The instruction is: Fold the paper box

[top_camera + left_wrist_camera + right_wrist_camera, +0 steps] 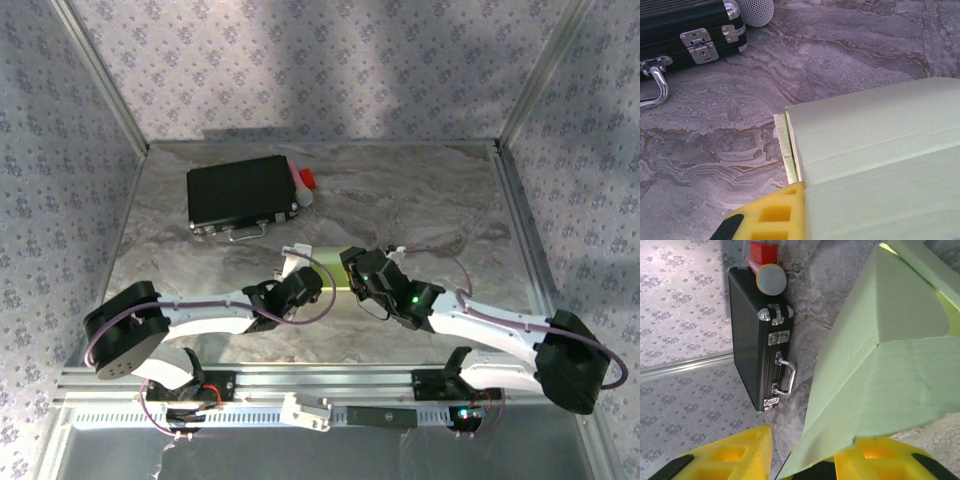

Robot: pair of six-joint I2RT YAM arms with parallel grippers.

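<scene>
1. The left gripper (799, 202): closed. One yellow finger shows at the near edge of the paper box (875, 150) and the card hides its partner, so I take it to be pinching that edge. By my reading it serves as an anchor, so the sheet cannot slide while the other arm works.

2. The right gripper (805, 455): jaws apart, astride the card's lower edge. The card lies against one finger (875, 462), with a gap to the other, so nothing is clamped. It is likely placed to take a panel and turn it along its crease.

3. The paper box: pale green, partly folded, on the table (430, 200) between the two wrists, near the front middle.

4. A black case (242, 195): closed, back left, well apart from the card. A mesh-headed microphone (771, 279) and a red block (763, 250) lie just beside one short side.

Views compared: from above, the card is a roughly square patch between the wrists. The left wrist camera gives flat panels, a long crease and a narrow tab at the end. The right wrist camera gives a panel raised like a tent, with a rounded flap on top.
</scene>
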